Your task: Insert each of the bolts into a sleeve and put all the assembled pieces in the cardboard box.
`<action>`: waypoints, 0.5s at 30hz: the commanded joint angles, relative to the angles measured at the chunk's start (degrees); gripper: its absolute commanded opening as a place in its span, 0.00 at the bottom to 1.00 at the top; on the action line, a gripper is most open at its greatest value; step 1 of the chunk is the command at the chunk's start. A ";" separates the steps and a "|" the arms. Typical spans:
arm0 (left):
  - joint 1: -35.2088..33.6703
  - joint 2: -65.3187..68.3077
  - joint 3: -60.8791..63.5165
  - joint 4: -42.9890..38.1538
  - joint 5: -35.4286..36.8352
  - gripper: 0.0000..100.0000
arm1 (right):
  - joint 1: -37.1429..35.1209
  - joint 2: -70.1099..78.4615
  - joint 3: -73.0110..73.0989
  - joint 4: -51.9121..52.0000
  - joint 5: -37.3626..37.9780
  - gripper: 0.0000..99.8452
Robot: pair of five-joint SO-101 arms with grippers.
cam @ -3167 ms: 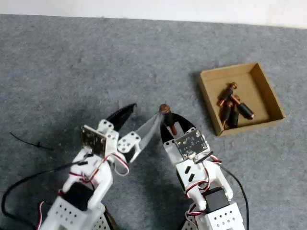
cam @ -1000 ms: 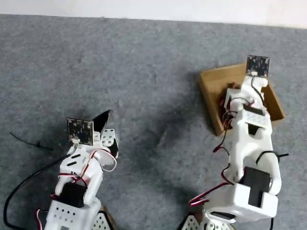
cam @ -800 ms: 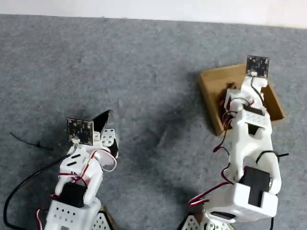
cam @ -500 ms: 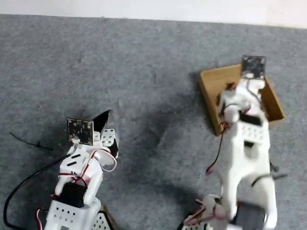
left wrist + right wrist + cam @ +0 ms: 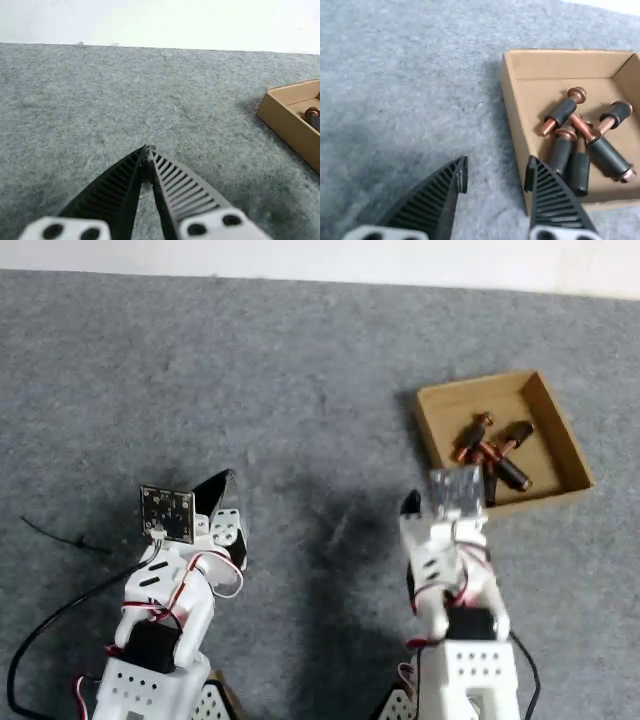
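High view over a grey felt mat [image 5: 300,360]; a cardboard box [image 5: 497,398] sits at the far right, holding the assembled pieces [image 5: 489,453], copper-coloured bolts [image 5: 577,94] in black sleeves [image 5: 606,155], heaped together; they look small, rigid, weighty for their size and likely to roll, so a hold across a sleeve at mid-length seems safest; left gripper [image 5: 146,149] jaws pressed together, empty; right gripper [image 5: 495,175] jaws spread, empty, just near of the box; no print on box or pieces can be read.

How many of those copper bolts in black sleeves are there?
5 sleeved bolts, all in the cardboard box: two toward its far side, three overlapping nearer the arms; another could hide underneath.
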 commanded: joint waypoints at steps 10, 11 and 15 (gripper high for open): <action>-0.75 0.13 1.27 20.92 0.00 0.01 | -0.66 -21.14 10.86 17.01 -0.44 0.17; -0.75 0.13 1.27 23.65 0.00 0.01 | -0.66 -20.88 10.77 18.68 -0.44 0.17; -0.75 0.04 1.27 33.14 0.00 0.01 | -0.66 -21.05 10.68 28.88 -0.09 0.17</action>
